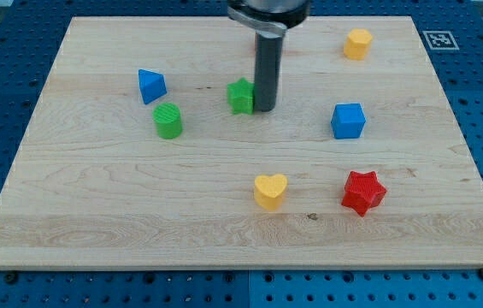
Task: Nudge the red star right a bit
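Yellow heart, red star, wooden board, blue pegboard surround

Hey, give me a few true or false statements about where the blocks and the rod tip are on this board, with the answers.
1. My tip is right beside the green star. True.
2. The red star sits at the view's top left. False: it is at the view's bottom right.
3. The yellow heart lies to the view's left of the red star. True.
4. My tip is touching the red star. False: it is far off, up near the board's middle.
5. The blue cube is above the red star in the view. True.
6. The green cylinder is by the yellow hexagon. False: it is near the blue triangle.
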